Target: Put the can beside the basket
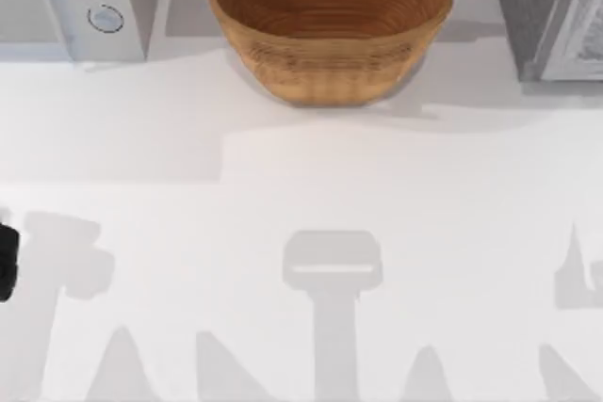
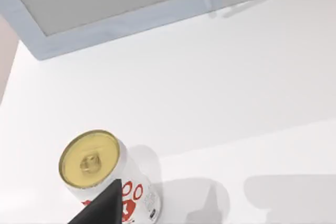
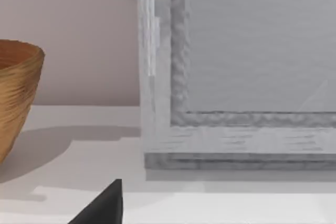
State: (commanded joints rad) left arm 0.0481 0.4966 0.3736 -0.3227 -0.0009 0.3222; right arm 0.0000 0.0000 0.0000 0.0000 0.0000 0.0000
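Observation:
The can stands upright on the white table, silver with a gold-toned lid and a red-and-white label. A black part of my left gripper rises in front of the can's lower side, very close to it. In the top view, a dark piece of my left arm sits at the table's left edge. The basket, tan and ribbed, stands at the back middle of the table. Its wall appears in the right wrist view, with a black part of my right gripper some way from it.
A white microwave-like box with two round knobs stands at the back left; its door lies beyond the can. A grey textured cabinet stands at the back right, close ahead of the right wrist.

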